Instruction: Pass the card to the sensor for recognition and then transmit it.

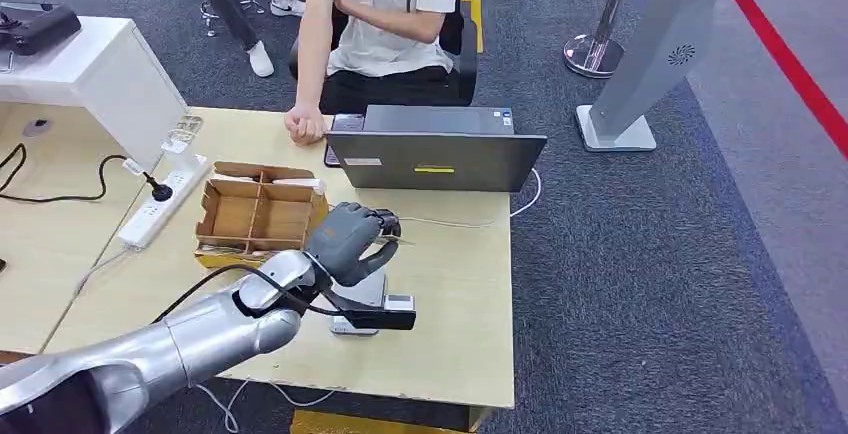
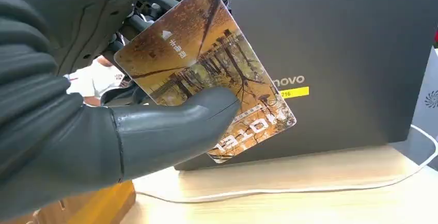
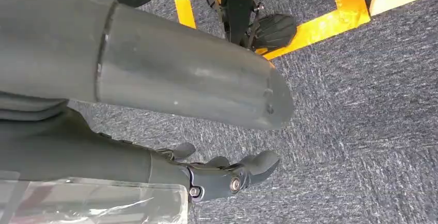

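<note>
- Brown patterned card is pinched in the left hand, centre of the head view, above the sensor.
- Right hand hangs over carpet, fingers apart, holding nothing.

card: 1 | laptop: 1 | cardboard box: 1 | power strip: 1 | person: 2

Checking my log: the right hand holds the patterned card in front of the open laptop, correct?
Not quite: the left hand holds the patterned card, as the left wrist view shows. It is in front of the open laptop.
</note>
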Tool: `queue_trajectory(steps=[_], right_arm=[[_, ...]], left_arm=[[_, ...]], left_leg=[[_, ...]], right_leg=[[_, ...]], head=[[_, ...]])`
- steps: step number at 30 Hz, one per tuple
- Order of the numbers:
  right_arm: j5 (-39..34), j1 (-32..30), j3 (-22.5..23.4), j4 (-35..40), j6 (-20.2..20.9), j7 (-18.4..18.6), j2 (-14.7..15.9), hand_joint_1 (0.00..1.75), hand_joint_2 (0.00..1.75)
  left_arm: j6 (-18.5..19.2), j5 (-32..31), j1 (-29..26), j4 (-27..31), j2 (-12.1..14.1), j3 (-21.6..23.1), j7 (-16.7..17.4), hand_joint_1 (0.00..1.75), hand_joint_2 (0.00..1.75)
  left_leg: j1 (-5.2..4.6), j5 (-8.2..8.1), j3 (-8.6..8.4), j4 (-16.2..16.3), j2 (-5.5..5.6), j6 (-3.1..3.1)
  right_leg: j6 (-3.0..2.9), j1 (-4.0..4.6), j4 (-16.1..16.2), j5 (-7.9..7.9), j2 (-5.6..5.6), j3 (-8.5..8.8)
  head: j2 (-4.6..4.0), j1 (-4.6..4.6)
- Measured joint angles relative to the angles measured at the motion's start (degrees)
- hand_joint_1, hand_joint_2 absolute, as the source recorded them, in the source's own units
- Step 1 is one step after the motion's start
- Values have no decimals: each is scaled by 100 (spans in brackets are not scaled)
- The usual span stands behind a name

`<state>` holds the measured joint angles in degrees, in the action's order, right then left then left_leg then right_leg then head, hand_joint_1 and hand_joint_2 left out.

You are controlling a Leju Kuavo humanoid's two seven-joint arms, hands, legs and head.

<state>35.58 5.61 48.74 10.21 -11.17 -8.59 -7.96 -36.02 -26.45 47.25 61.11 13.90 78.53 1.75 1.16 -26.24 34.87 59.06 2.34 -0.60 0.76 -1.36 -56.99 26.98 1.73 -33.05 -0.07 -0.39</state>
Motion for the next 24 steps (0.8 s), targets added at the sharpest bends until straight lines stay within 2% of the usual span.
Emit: queue_trajectory(steps=[13,14,15,16,17,18,19,20,21,22,23,24], right_arm=[[0,0,0,0,-2,7,0,0,0],[-13,0,2,0,-2,-9,0,0,0],[-50,3,24,0,0,20,18,0,0],[-98,9,75,0,40,158,107,0,0],[-111,7,109,0,128,318,173,0,0],[-103,-7,131,0,223,443,255,0,0],[-87,-36,146,2,258,498,316,0,0],[-79,-57,166,2,267,525,393,0,0],[-79,-60,184,2,280,546,440,0,0],[-79,-53,208,4,269,546,492,0,0],[-77,-55,221,4,256,546,509,0,0],[-74,-66,232,9,236,546,531,0,0]], left_arm=[[59,11,0,0,2,0,39,175,175],[161,76,-8,-11,2,0,169,175,175],[208,175,-67,-129,-39,0,331,175,175],[72,183,-289,-551,-281,-44,286,175,175],[-103,-75,-591,-1014,-524,-208,14,175,175],[-273,-623,-952,-1378,-766,-507,-523,175,175],[-319,-1347,-1291,-1559,-941,-839,-1156,175,175],[-367,-2361,-1580,-1756,-1109,-1323,-1731,175,175],[-372,-3195,-1849,-1911,-1262,-1839,-2137,175,175],[-372,-3969,-2097,-2097,-1459,-2686,-2265,175,175],[-372,-4272,-2215,-2254,-1579,-3305,-2188,175,175],[-391,-4209,-2261,-2398,-1694,-3908,-2146,175,175]], left_leg=[[0,0,1,0,0,0],[0,-1,3,-1,1,0],[-3,-1,-4,-1,1,0],[-14,-3,-19,-4,0,1],[-22,-8,-29,-4,-5,6],[-28,-12,-33,-1,-14,12],[-34,-11,-21,0,-12,17],[-33,-14,-14,1,-8,21],[-32,-16,-10,1,-11,23],[-33,-22,-10,1,-33,27],[-33,-31,-13,1,-51,32],[-33,-32,-17,2,-53,34]], right_leg=[[0,0,0,0,0,0],[0,0,1,0,-1,2],[0,-2,2,1,-2,6],[4,-11,4,4,0,18],[6,-18,4,5,7,25],[11,-24,4,9,16,22],[24,-30,2,16,18,17],[25,-31,3,17,12,15],[26,-30,6,17,16,14],[27,-31,6,15,33,10],[27,-30,7,14,51,7],[27,-30,10,14,52,8]], head=[[0,0],[0,0],[0,2],[0,-7],[0,-4],[0,-28],[0,-39],[0,-37],[0,-9],[0,33],[0,35],[0,35]])
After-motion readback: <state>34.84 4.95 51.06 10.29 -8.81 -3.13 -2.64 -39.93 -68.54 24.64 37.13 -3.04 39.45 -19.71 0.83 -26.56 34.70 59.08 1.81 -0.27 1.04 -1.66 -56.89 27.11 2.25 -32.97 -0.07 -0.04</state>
